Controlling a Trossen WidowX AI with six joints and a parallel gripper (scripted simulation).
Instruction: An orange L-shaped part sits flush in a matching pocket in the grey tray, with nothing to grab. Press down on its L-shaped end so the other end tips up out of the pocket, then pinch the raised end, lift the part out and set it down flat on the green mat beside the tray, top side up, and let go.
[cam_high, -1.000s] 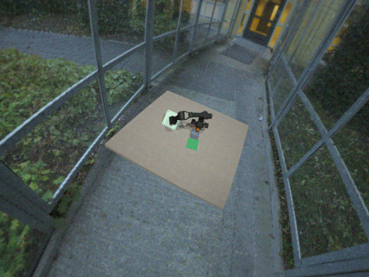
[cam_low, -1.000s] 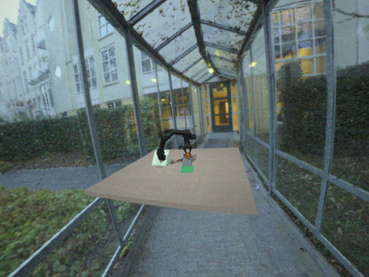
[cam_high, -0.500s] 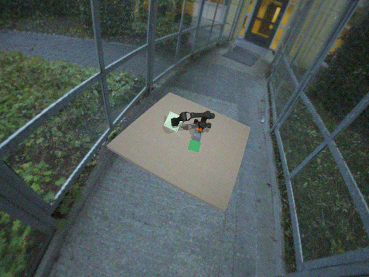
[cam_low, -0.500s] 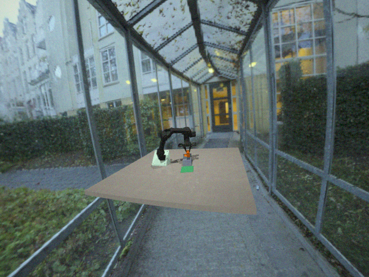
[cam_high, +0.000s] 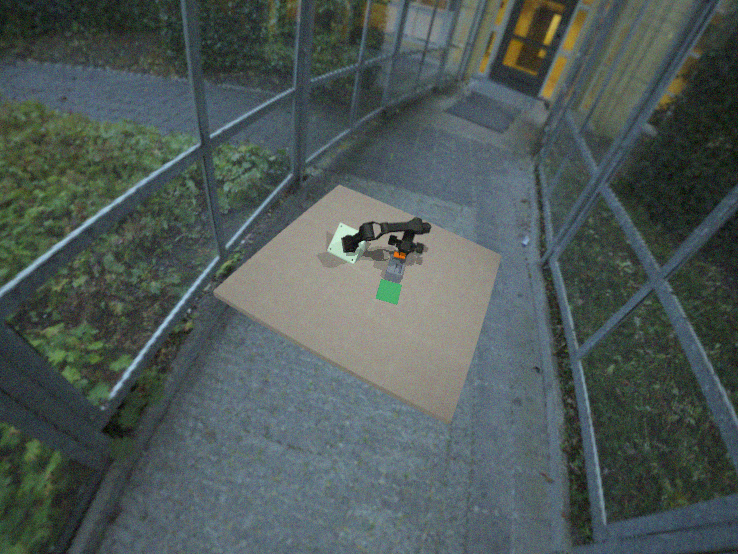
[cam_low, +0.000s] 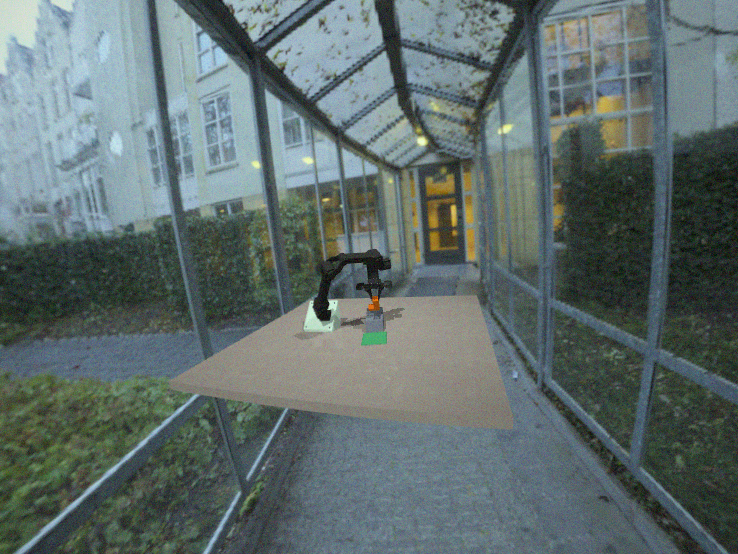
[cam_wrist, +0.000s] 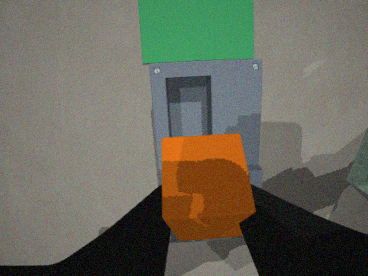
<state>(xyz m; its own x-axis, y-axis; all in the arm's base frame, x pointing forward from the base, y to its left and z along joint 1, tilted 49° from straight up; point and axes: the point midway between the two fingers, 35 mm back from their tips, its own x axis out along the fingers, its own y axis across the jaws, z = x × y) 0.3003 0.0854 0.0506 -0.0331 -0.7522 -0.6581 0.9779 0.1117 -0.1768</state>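
Hand (cam_wrist: 207, 221) pinching the orange part (cam_wrist: 207, 185), held in the air above the tray's (cam_wrist: 236, 97) end away from the mat. Pocket (cam_wrist: 190, 106) vacant. Green mat (cam_wrist: 195, 6) touches the tray's edge, bare. Part hangs from the fingers above the desk (cam_low: 417, 369) in the exterior view.

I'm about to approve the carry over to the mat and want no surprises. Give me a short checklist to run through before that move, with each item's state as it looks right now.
1. End effector shut on the orange L-shaped part: ok.
2. Part out of the pocket, which shows bare: ok.
3. Part raised above the grey tray, seen from the exterior view: ok.
4. Green mat uncovered, ready to receive the part: ok.
5. Part over the mat: not ok, it hangs over the tray's end away from the mat.
6. Part top side up in the grip: cannot tell.
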